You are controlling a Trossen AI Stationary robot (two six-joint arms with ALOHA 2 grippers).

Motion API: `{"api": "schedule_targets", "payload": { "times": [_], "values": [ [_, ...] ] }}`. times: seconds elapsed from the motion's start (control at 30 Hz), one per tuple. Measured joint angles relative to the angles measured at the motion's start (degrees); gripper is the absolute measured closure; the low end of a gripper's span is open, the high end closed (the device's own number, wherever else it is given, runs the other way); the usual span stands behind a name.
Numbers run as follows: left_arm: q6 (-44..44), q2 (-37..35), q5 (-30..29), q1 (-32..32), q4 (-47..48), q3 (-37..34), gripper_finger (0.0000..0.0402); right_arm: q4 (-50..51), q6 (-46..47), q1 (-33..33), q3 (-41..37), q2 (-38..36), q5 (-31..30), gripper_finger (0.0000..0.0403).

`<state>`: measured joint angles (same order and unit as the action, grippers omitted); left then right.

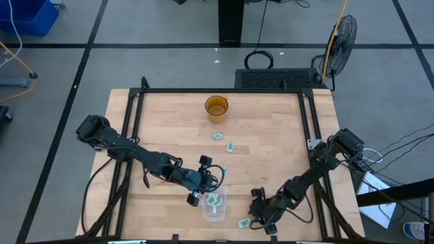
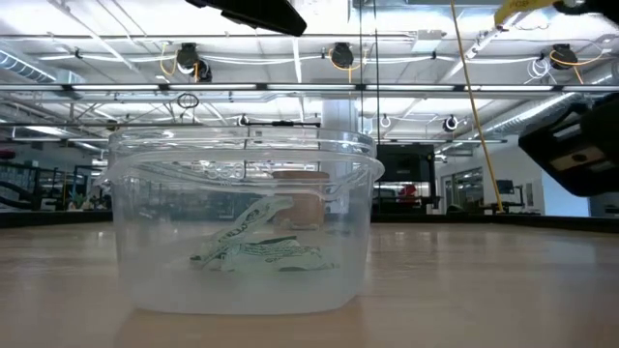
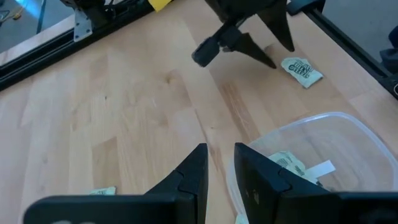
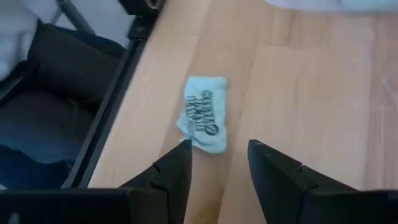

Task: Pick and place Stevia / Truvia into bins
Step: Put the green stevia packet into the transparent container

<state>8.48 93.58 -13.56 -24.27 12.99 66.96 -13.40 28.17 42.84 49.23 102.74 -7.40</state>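
The clear plastic bin (image 1: 215, 207) stands near the table's near edge and holds several pale green sachets (image 2: 256, 246). My left gripper (image 1: 196, 194) hovers just left of the bin, its fingers a narrow gap apart (image 3: 219, 163) and holding nothing. My right gripper (image 1: 260, 211) is open to the right of the bin, and one sachet (image 4: 202, 121) lies flat on the wood just beyond its fingertips (image 4: 219, 155). That sachet (image 1: 244, 222) is close to the near edge. Two more sachets (image 1: 217, 136) (image 1: 230, 146) lie mid-table.
A round amber cup (image 1: 216, 108) stands toward the far edge. Another sachet (image 3: 99, 191) lies beside my left gripper. A black metal frame (image 1: 135, 102) rims the table, and its rail (image 4: 109, 118) runs close beside the sachet under my right gripper.
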Motion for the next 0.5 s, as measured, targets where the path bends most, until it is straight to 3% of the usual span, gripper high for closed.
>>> {"api": "schedule_targets", "payload": {
  "times": [0.23,0.5],
  "values": [
    [-1.4,0.0,0.0,0.0,1.4,0.0,0.0316,-7.3,-7.4,0.0,0.0,1.7,0.0,0.0256],
    [-1.7,0.0,0.1,0.0,2.0,0.0,0.0316,-5.5,-9.4,0.0,0.0,2.4,-0.3,0.0257]
  ]
}}
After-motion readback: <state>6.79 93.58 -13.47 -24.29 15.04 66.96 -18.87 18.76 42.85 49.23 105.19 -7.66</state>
